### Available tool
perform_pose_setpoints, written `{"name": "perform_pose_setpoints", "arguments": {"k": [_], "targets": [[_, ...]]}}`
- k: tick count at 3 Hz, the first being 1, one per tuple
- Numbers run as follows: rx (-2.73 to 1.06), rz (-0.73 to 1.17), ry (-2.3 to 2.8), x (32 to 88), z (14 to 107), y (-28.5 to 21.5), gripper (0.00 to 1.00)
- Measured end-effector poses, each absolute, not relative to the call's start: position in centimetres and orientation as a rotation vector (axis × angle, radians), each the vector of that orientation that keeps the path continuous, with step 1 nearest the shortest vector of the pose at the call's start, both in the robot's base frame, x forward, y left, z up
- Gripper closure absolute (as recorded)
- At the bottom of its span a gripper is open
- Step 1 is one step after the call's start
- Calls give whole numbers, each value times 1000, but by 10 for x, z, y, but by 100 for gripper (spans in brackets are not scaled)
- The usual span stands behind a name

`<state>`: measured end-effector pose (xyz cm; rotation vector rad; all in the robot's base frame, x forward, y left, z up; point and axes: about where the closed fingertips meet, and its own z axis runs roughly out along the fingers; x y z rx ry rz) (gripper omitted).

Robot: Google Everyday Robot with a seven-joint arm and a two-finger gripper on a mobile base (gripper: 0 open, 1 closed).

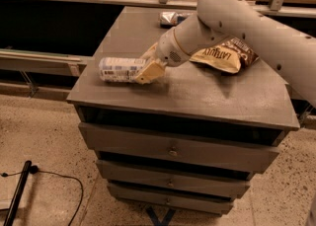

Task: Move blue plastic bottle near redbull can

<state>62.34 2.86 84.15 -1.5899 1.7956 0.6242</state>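
The blue plastic bottle lies on its side near the front left of the grey cabinet top, its pale label with black print facing up. My gripper is at the bottle's right end, low over the top. It is closed on the bottle, with one cream finger in front of the bottle's end and the other behind it. The bottle's cap is hidden by the gripper. The redbull can, silver and dark blue, lies at the back of the top, well beyond the bottle, partly hidden by my arm.
A brown and yellow chip bag lies right of the middle, under my arm. The cabinet has several drawers below. A dark shelf and rail stand behind and to the left. A black cable lies on the floor.
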Motion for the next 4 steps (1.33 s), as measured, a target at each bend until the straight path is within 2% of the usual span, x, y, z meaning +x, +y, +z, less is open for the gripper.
{"name": "perform_pose_setpoints", "arguments": {"k": [1,3,4], "targets": [[-1367,487,1927,629,847,-8,100],[-939,158,2070,627,856,-91,100],[-830,4,1992,644,880,-111,100]]}}
